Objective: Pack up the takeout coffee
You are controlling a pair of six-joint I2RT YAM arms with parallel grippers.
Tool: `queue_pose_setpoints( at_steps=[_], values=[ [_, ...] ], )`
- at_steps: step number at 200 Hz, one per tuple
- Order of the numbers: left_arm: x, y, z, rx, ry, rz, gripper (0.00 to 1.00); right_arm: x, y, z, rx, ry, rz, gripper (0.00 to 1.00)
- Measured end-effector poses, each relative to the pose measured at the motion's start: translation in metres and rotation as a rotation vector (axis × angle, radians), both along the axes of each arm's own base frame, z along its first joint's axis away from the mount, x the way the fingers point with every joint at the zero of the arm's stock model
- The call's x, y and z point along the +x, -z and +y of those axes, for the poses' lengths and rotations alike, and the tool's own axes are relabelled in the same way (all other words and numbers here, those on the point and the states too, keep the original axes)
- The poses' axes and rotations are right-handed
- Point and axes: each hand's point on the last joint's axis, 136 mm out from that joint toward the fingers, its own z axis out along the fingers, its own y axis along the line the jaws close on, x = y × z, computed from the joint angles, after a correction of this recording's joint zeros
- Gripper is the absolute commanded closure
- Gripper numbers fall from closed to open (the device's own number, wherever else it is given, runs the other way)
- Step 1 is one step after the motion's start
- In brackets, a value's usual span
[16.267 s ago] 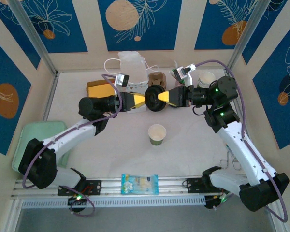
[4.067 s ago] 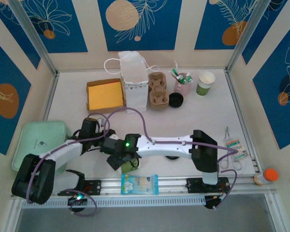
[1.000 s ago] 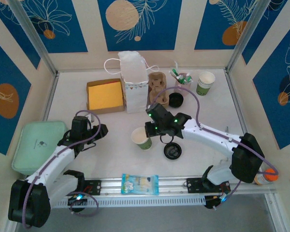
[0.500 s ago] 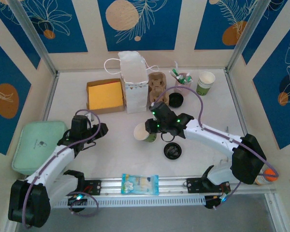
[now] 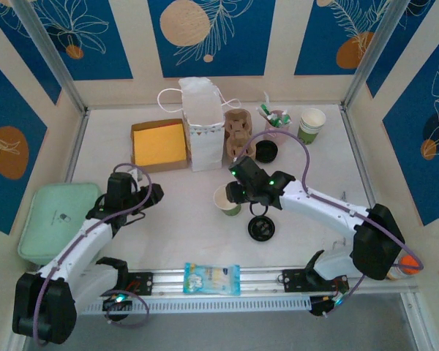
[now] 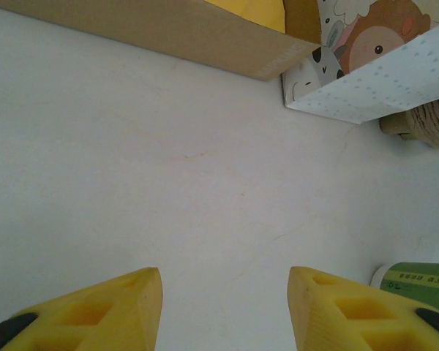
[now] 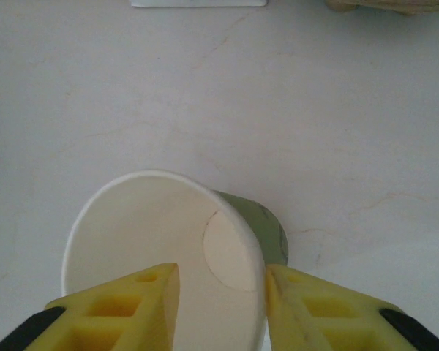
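Plainly, the step in hand looks like the letting-go. The takeout coffee (image 5: 226, 199) stands on the worktop (image 5: 175, 234), on the near side of the white paper bag (image 5: 201, 121) and a touch to the bag's right, well apart from it. The right pincer (image 7: 221, 272) sits over the cup's rim with its jaws partway apart. One finger (image 7: 124, 303) is inside the mouth and the other (image 7: 314, 307) is outside the green wall. The gap between them is wider than the paper wall, so I judge it has no real hold on the cup. The left pincer (image 6: 225, 292) hovers low over bare worktop, nearer than the bag and off to the bag's left, about half open and holding nothing.

To do this well, spread the right jaws wider before anything else moves, so that neither pad rubs the paper. Then rise straight up along the cup's own axis. The cup shows a bare cream inside, so it is probably light, and a sideways drift would let the inner finger hook the rim and tip it. Whether the base sits fully flat I cannot tell from the wrist view, so lift slowly.

A black lid (image 5: 261, 228) lies flat, nearer than the bag and further to its right than the cup. It likely goes on next, so keep the retreat clear of it. The cup carrier (image 5: 238, 135) waits just beside the bag's right side.
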Motion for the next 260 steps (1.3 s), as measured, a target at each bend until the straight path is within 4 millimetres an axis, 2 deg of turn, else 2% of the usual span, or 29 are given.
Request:
queue_pose_setpoints(
  at_steps=[32,73,100,123,159,202,222,260],
  values=[
    [0.001,-0.003,-0.001,-0.002,0.001,-0.006,0.51,-0.002,-0.008,-0.01,-0.021,0.008,-0.021,0.44],
    [0.001,-0.005,-0.001,-0.005,0.003,-0.013,0.51,-0.012,-0.031,-0.029,-0.036,0.029,-0.069,0.42],
    [0.0,-0.009,-0.001,-0.007,0.003,-0.023,0.51,-0.034,-0.043,-0.033,-0.068,-0.012,-0.108,0.42],
    [0.001,-0.009,-0.001,-0.008,0.003,-0.023,0.51,-0.057,-0.044,-0.03,-0.119,-0.068,-0.128,0.42],
    [0.001,-0.009,-0.001,-0.008,0.003,-0.023,0.51,-0.082,-0.018,-0.041,-0.207,-0.077,-0.074,0.42],
    [0.0,-0.011,-0.001,-0.009,0.003,-0.032,0.51,-0.097,0.045,-0.062,-0.383,-0.017,0.051,0.42],
    [0.0,-0.016,-0.001,-0.012,0.004,-0.048,0.51,-0.101,0.055,-0.061,-0.415,-0.01,0.067,0.42],
    [-0.003,-0.019,0.0,-0.014,0.003,-0.06,0.51,-0.102,0.061,-0.06,-0.425,0.017,0.068,0.42]
  ],
)
